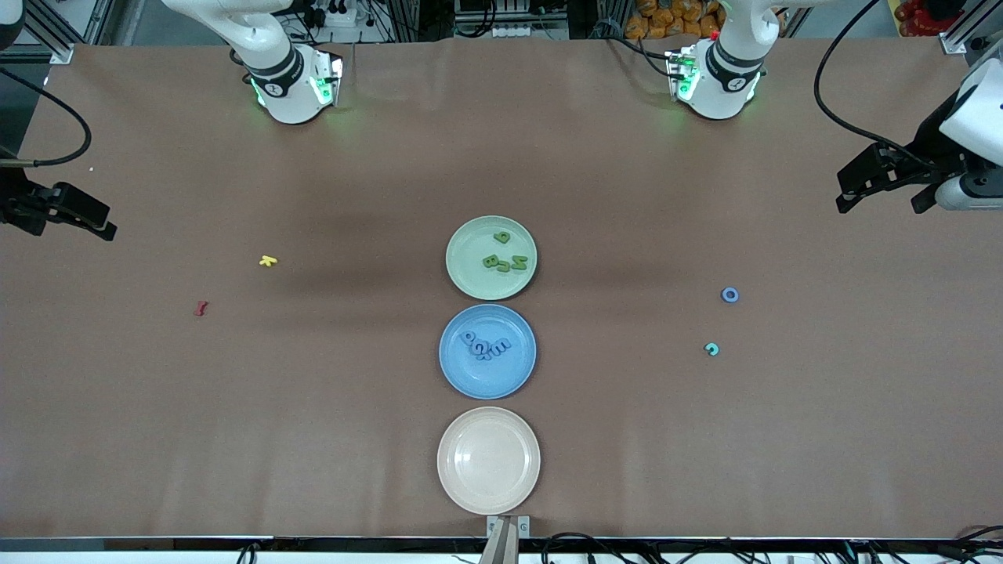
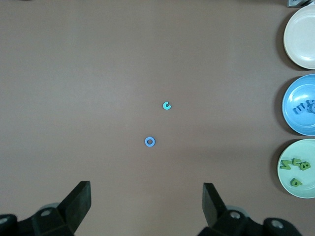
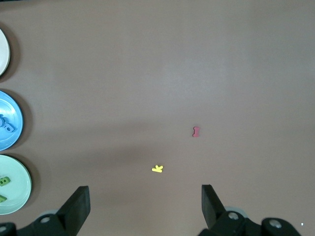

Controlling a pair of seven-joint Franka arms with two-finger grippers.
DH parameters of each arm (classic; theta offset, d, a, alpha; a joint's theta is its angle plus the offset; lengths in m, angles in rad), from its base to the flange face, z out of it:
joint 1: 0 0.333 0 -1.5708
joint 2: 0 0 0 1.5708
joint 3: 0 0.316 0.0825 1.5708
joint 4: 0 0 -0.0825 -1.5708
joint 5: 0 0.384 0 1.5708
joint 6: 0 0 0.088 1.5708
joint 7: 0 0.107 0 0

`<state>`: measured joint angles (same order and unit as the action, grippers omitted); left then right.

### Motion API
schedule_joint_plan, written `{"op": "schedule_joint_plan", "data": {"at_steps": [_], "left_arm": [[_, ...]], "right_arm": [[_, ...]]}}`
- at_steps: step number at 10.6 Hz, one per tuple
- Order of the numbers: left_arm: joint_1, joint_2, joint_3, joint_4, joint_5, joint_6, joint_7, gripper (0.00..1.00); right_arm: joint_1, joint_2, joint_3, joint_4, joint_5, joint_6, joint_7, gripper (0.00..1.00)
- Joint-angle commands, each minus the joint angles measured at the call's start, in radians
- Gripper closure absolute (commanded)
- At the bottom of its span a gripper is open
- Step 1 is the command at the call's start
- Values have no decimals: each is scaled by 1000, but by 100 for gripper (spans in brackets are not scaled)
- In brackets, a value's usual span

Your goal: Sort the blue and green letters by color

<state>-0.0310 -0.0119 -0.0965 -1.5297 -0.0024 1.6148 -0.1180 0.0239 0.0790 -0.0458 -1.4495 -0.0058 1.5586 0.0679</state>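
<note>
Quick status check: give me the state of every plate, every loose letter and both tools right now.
green plate: holds green letters
blue plate: holds blue letters
cream plate: empty
blue ring letter: loose on table, left arm's end
teal letter: loose on table, nearer the front camera than the ring
yellow letter: loose, right arm's end
red letter: loose, right arm's end
left tool: open, empty
right tool: open, empty
</note>
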Motion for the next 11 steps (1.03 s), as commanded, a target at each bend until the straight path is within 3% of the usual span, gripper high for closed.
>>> {"op": "schedule_joint_plan", "data": {"at_steps": [1,11], "left_arm": [[52,-22,-9,-24,-31,-27,26,0],[45,-22,-18,-47,-22,-41,11,0]], "right_arm": [[-1,-5,1,6,-14,-12,4,0],[1,-4,3,6,-14,-12,4,0]]}}
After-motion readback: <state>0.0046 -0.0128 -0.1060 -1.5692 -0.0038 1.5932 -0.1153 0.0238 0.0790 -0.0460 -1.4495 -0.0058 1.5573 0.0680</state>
